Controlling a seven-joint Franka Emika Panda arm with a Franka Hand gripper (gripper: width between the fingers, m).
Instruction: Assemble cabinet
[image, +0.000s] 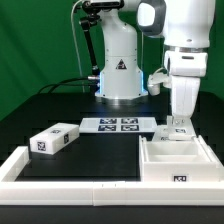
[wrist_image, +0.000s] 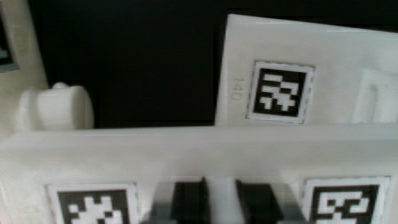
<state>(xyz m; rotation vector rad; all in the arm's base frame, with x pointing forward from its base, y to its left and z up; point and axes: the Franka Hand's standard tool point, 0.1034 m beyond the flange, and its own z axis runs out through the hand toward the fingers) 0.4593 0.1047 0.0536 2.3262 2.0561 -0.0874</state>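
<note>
White cabinet shell (image: 155, 170) sits at six o'clock under the gripper (image: 178, 128), fingers closed on a thin white part, the loose box part (image: 55, 141) well apart at the exterior view's nine o'clock.

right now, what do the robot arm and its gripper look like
The glossy white robot arm has thick, rounded segments and a grey round joint cap. A silver-grey band sits above the boxy white gripper, whose fingers look dark in the wrist view. The white cone-shaped base carries a black triangle marking, with a blue glow at its foot.
</note>
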